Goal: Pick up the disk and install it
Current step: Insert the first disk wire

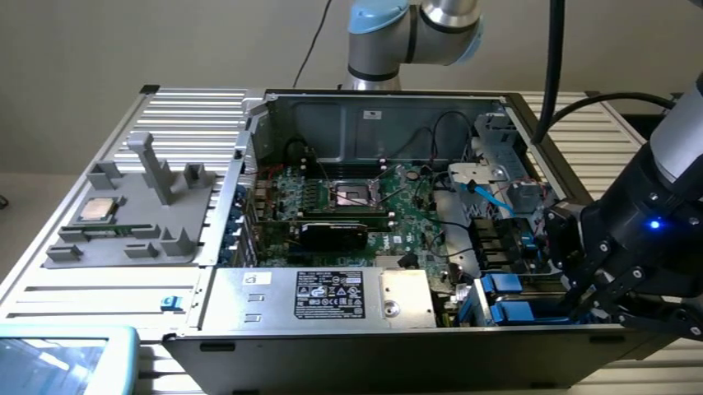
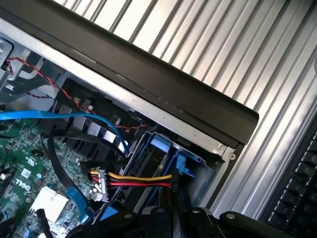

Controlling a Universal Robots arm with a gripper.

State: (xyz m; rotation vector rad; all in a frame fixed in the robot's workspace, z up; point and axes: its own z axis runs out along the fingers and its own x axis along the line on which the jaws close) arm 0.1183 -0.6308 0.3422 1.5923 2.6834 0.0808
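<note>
**Disk in the corner drive bay, tool clenched above it**

Disk [image 2: 164, 145] sits in its blue bracket inside the drive bay at the corner of the open computer case [image 1: 363, 107], on the exterior view's right. The tool [image 2: 174, 196] hangs just over the bracket, clenched on something thin. A yellow, red and black power cable [image 2: 138, 178] runs just beside the bay. The case lies on the slatted table [image 1: 197, 103].

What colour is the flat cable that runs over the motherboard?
Blue; the flat cable shows best in the wrist view.
</note>
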